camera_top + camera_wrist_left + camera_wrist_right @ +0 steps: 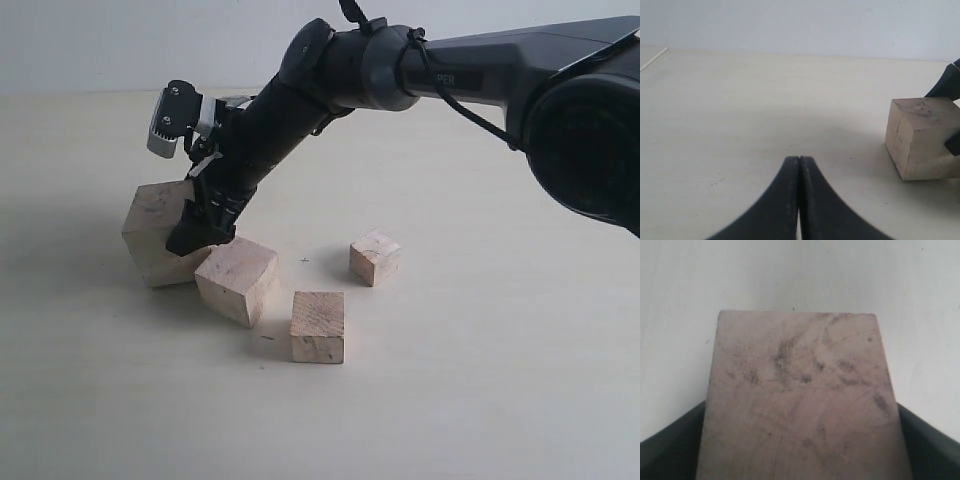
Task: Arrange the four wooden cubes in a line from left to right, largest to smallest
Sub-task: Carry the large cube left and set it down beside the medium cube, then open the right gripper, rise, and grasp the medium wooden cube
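Four pale wooden cubes show in the exterior view. The largest cube [150,232] is tilted at the left, and my right gripper [203,232], reaching across from the right, is shut on it. In the right wrist view that speckled cube [799,375] fills the space between the dark fingers [670,450] of the right gripper [800,445]. The second largest cube [237,280] lies just right of it, close to the fingers. The third cube [318,326] stands nearer the front, the smallest cube [375,257] further right. My left gripper [800,161] is shut and empty, well above bare table, with the largest cube [917,137] off to one side.
The pale tabletop [480,400] stretches wide around the cubes. The right arm's dark links [400,70] cross above the table from the upper right. A white wall [800,25] backs the table in the left wrist view.
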Motion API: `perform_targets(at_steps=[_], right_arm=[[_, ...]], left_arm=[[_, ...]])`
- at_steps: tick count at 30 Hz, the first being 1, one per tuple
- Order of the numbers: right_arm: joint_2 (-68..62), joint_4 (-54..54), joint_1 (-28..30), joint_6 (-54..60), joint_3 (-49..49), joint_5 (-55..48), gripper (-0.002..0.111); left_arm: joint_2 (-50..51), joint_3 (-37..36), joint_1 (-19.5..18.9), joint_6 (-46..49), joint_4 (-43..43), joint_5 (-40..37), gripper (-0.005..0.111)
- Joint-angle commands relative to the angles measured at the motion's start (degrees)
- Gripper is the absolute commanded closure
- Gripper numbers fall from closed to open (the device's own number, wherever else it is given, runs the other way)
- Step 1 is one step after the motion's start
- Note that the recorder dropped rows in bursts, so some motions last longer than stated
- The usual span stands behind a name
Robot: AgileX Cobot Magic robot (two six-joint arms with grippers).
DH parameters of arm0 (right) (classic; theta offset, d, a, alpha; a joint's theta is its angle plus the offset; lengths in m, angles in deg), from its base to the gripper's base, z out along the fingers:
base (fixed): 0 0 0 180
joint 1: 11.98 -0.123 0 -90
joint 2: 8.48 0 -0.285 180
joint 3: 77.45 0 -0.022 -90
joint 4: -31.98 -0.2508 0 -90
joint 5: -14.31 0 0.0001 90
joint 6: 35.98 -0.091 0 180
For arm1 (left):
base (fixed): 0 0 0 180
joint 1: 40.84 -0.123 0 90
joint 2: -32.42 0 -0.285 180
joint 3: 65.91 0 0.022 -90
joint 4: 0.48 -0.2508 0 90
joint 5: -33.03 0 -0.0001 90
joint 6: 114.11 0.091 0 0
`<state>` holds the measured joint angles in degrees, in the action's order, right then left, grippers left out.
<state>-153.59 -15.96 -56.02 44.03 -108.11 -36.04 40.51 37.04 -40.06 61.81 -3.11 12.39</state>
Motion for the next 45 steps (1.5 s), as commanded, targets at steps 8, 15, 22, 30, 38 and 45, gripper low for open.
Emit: perform_targets(at_steps=[8, 15, 22, 30, 38, 45], right_arm=[[0.54, -0.89, 0.36, -0.59, -0.53, -0.68, 0.031], [0.54, -0.89, 0.36, -0.59, -0.53, -0.54, 0.015], [1.49, -2.77, 0.36, -0.73, -0.53, -0.76, 0.015], [9.13, -0.1, 0.36, -7.67, -0.53, -0.87, 0.015], [14.66, 22.54, 0.36, -33.47, -0.53, -8.34, 0.015], [13.03, 26.21, -0.48, -42.09, -0.53, -18.06, 0.015]], left_arm=[[-0.31, -0.17, 0.38, -0.5, 0.02, 0.46, 0.107], [-0.31, -0.17, 0.38, -0.5, 0.02, 0.46, 0.107], [-0.31, -0.17, 0.38, -0.5, 0.02, 0.46, 0.107], [-0.31, -0.17, 0.38, -0.5, 0.02, 0.46, 0.107], [-0.31, -0.17, 0.38, -0.5, 0.02, 0.46, 0.107], [-0.31, -0.17, 0.38, -0.5, 0.02, 0.46, 0.107]])
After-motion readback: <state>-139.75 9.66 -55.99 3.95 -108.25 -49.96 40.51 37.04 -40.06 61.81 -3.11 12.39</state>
